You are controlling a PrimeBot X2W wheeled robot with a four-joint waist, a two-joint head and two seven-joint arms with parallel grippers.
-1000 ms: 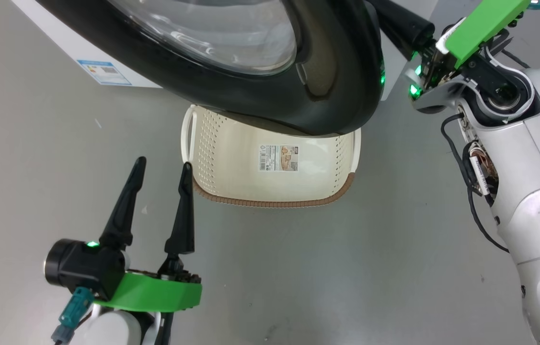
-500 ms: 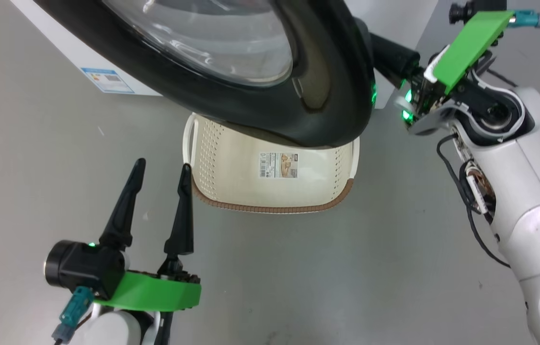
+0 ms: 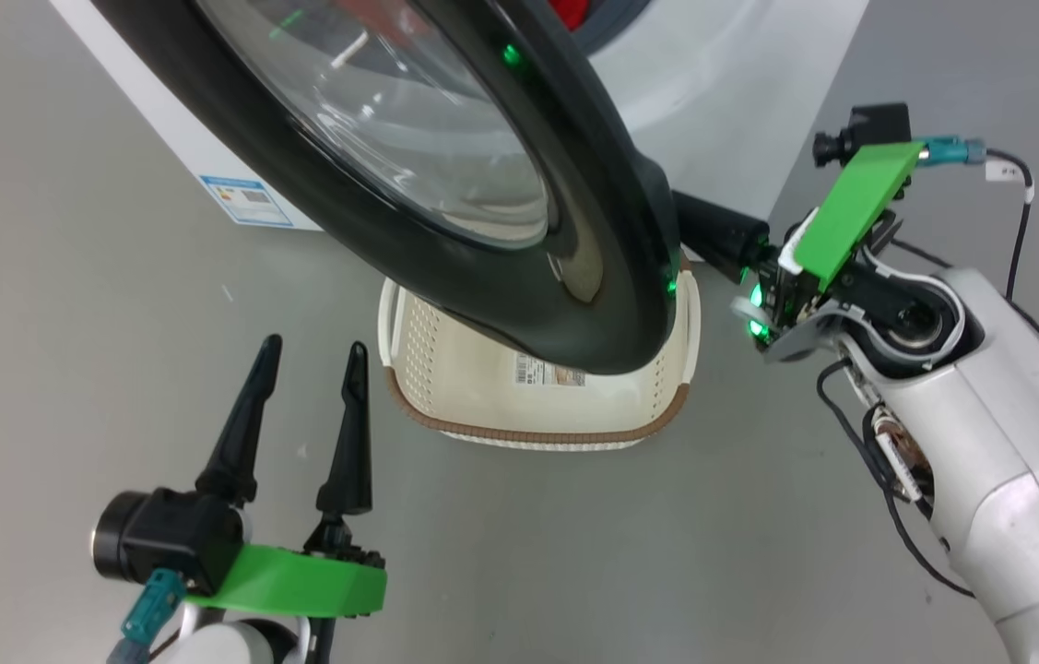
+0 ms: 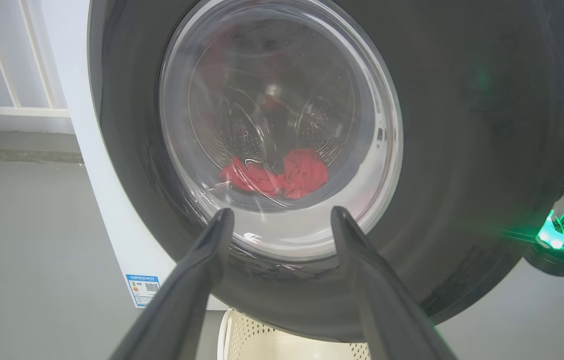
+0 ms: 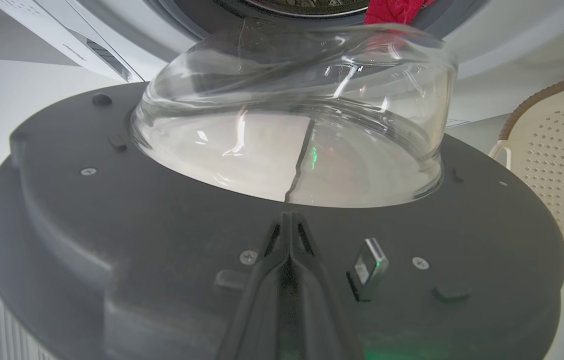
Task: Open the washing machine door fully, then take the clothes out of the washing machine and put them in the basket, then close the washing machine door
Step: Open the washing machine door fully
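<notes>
The door (image 3: 611, 314) stands part open, its rim overhanging the basket (image 3: 482, 387) on the floor (image 3: 574, 553). The right tool (image 5: 290, 220), pinched closed, touches the door's inner face. The left tool (image 3: 313, 346) is spread wide, well apart from both. Red clothes (image 4: 302, 175) lie inside.

It looks like a bare test room set up as a laundry corner. A white washing machine (image 3: 731, 92) with a blue label (image 3: 247, 200) on its side stands directly on a smooth grey floor (image 3: 49, 304), ahead of the left hand (image 3: 313, 346). A cream basket (image 3: 537, 432) sits on that floor just right of the hand's fingertips. White rails (image 4: 11, 111) run behind the machine.
</notes>
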